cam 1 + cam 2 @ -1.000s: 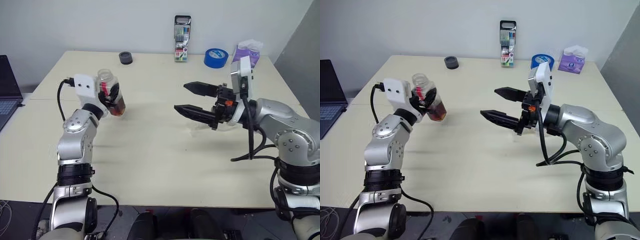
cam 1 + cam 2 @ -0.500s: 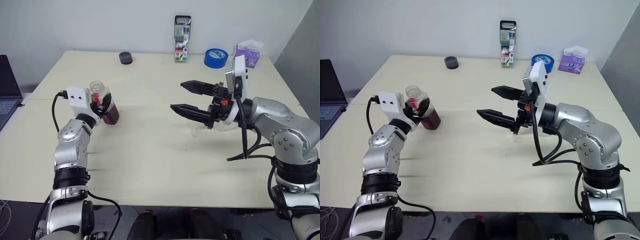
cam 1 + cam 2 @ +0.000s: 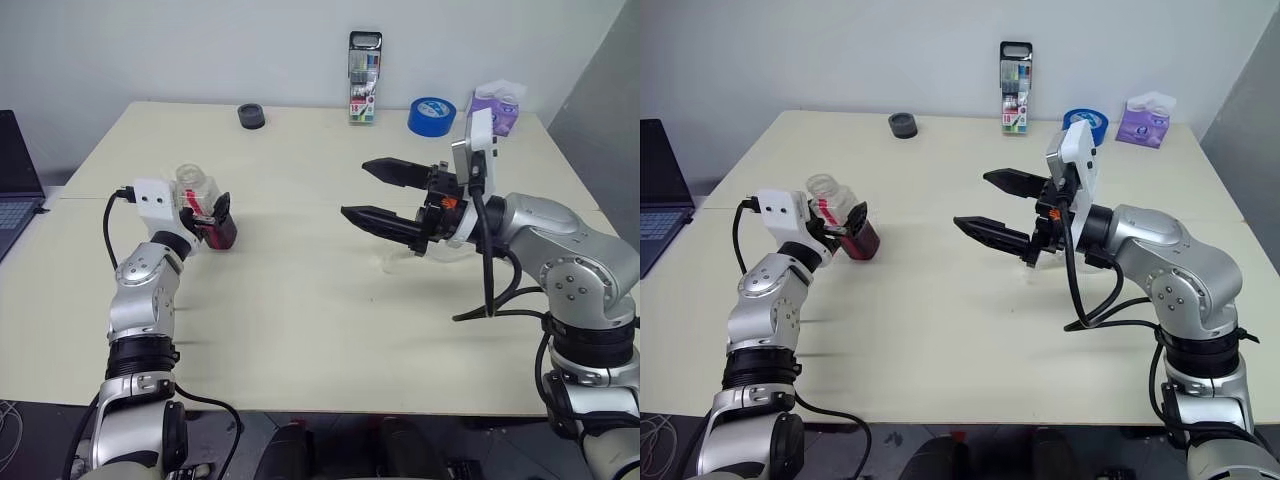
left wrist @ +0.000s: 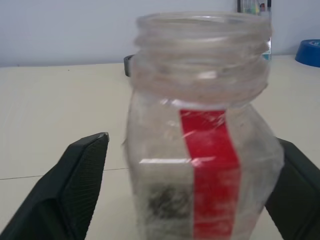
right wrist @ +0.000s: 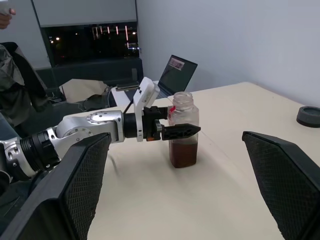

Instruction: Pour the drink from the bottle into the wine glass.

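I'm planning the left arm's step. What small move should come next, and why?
Probably draw the left claw straight back: the small clear squarish plastic bottle stands upright, and the open fingers flank it, so sideways motion could tip it.

Legible number: "18" on the marker pack

Even bright overhead light, soft shadows; left wrist view blurry close-up

Table: pale cream top. Bottle stands upright on it near left edge, dark drink at btm. Along far edge: black round cap, upright marker pack, blue tape roll, purple tissue pack. Laptop at far left.
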Robot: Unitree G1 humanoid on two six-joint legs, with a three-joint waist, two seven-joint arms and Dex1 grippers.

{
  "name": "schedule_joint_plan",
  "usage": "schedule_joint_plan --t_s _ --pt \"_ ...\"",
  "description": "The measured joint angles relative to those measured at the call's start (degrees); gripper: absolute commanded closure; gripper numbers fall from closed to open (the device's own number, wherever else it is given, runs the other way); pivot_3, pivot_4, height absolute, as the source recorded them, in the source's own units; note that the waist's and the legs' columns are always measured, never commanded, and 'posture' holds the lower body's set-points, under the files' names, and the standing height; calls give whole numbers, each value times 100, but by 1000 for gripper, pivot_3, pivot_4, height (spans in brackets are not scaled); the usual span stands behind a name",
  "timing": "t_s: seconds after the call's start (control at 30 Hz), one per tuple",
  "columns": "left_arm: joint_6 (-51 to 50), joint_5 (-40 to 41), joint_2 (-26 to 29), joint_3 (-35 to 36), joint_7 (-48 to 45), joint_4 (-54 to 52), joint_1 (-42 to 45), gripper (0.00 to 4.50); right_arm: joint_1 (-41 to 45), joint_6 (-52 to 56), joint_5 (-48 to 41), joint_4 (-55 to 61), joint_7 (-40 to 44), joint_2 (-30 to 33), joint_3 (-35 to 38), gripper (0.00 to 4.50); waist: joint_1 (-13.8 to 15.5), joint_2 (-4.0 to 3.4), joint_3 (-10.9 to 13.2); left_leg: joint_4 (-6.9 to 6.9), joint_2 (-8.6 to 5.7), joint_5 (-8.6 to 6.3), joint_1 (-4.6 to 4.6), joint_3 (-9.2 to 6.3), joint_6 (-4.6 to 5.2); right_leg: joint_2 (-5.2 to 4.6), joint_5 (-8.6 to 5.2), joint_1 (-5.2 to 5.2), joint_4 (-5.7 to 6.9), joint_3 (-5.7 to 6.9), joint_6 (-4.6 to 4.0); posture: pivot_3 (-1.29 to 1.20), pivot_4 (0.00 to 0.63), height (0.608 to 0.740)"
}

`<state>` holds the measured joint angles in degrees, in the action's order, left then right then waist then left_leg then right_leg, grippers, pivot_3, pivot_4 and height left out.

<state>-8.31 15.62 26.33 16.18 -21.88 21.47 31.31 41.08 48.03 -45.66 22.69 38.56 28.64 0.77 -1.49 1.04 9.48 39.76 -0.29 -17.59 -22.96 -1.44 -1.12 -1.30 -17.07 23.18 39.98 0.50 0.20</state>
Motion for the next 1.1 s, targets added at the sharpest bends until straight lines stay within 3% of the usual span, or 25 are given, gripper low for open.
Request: schedule_joint_plan --t_s 0.33,0.63,0.83,1.1 --pt "-449 32 2 -5 16 -669 -640 70 -244 -15 70 -26 -41 2 -3 0 -5 1 0 -1 0 0 0 0 0 -2 0 0 0 -2 0 0 150 740" --pt "-1645 359 -163 -39 180 -2886 -2123 70 -705 24 55 357 -370 59 59 0 -5 2 -2 -5 2 -2 1 -1 3 -3 0 -1 -1 -2 0 0 150 740" --pt "-2288 848 286 -449 -573 -4547 -3189 70 -1363 339 -127 906 -849 287 443 0 12 8 -5 -6 1 -2 1 -4 3 -3 0 -6 -4 0 0 0 150 740" --pt "-2475 1977 866 -532 -1639 -5814 -3059 70 -2541 1256 -760 1307 -1656 566 1005 0 32 6 -6 -10 2 -3 11 3 5 2 -1 -10 -1 -6 -1 0 150 740"
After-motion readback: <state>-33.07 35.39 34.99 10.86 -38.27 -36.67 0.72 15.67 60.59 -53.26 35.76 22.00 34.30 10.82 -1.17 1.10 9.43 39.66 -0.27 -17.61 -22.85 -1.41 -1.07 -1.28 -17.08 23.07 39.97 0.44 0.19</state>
